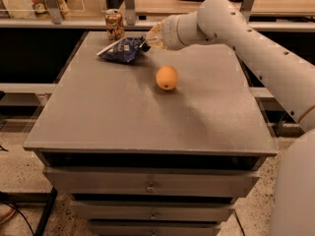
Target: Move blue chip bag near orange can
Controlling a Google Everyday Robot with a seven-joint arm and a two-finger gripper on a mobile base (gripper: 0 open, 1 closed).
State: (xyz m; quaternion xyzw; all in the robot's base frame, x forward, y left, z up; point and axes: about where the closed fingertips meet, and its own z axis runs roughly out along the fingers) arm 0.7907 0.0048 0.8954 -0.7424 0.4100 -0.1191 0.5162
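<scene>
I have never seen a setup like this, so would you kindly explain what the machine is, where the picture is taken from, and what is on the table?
The white jointed limb is the robot's single arm, reaching in from the right. There is only one picture, looking down on the grey table from its front edge, above the drawers. At the arm's tip is the gripper, a two-finger clamp. It sits near the back of the table, against the right end of the blue chip bag. Whether it has hold of the bag I cannot tell. Close behind the bag stands the orange can, upright. A round orange fruit lies by itself nearer the middle.
</scene>
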